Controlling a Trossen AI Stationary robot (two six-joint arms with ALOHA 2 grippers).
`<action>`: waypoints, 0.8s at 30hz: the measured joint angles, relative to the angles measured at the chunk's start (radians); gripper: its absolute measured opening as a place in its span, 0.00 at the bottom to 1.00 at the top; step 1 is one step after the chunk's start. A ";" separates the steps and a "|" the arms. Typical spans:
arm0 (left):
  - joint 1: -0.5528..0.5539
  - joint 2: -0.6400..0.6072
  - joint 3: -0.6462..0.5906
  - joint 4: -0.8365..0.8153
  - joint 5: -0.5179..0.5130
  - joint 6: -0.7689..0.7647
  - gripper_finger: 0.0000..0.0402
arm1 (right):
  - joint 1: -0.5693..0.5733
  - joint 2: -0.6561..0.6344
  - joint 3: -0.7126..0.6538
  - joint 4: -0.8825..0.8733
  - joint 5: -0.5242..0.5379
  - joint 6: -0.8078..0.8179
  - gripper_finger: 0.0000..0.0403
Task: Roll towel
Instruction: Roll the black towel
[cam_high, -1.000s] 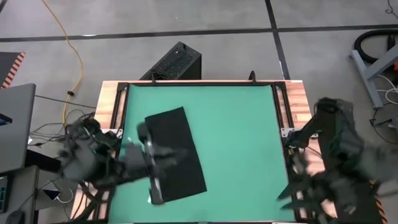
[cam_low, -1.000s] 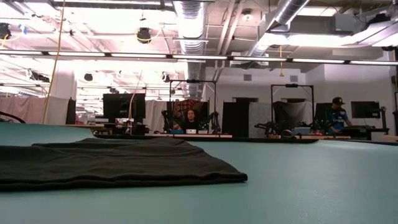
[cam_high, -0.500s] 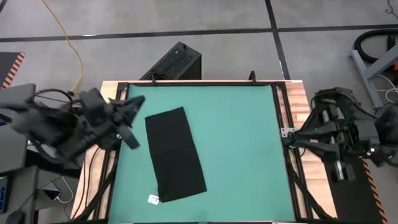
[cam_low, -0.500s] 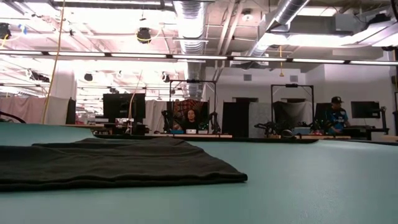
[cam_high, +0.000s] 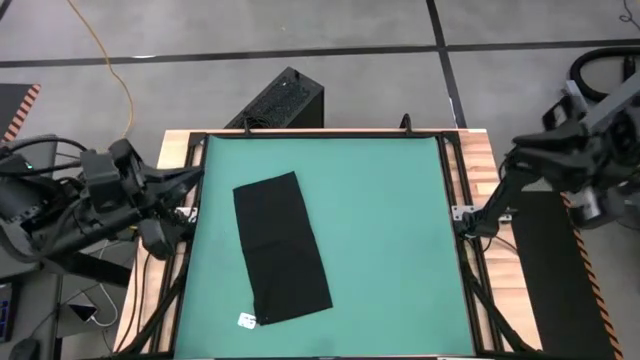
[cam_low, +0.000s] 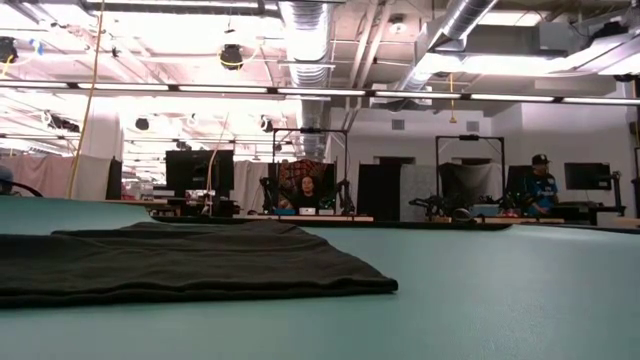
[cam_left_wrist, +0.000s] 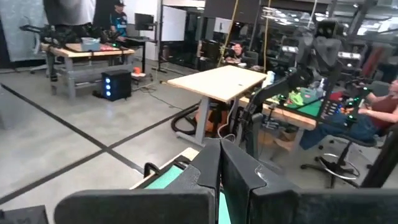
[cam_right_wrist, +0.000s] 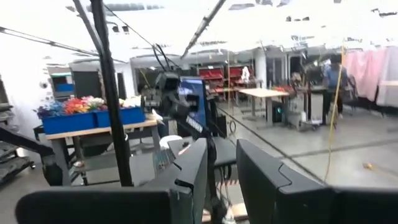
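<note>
The black towel (cam_high: 280, 250) lies flat and unrolled on the left half of the green mat (cam_high: 390, 230), its long side running from far to near. Its small white tag (cam_high: 246, 320) is at the near left corner. In the low view the towel (cam_low: 180, 262) shows as a low flat slab. My left gripper (cam_high: 192, 178) is off the mat's left edge, raised and level, with its fingers (cam_left_wrist: 208, 171) shut. My right gripper (cam_high: 522, 155) is beyond the table's right edge, raised, with a gap between its fingers (cam_right_wrist: 196, 168). Neither touches the towel.
A hard black ribbed box (cam_high: 282, 98) stands on the floor behind the table's far edge. A black frame (cam_high: 176, 170) borders the mat. Cables and a laptop lie left of the table. People sit at desks in the room beyond (cam_low: 305, 190).
My left gripper has pulled back from over the towel's near left part, up and toward the table's left edge, and is now off the mat. My right arm has swung from the near right corner toward the far right. The towel has stayed flat in place.
</note>
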 joint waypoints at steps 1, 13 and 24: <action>-0.002 0.000 0.000 0.015 0.000 0.007 0.00 | 0.006 0.011 0.036 -0.011 -0.010 -0.020 0.27; 0.005 -0.001 0.004 0.166 -0.001 0.095 0.00 | 0.039 0.067 0.306 -0.275 -0.033 -0.043 0.27; 0.003 -0.001 -0.003 0.156 0.000 0.100 0.00 | 0.033 0.031 0.317 -0.309 -0.040 -0.066 0.27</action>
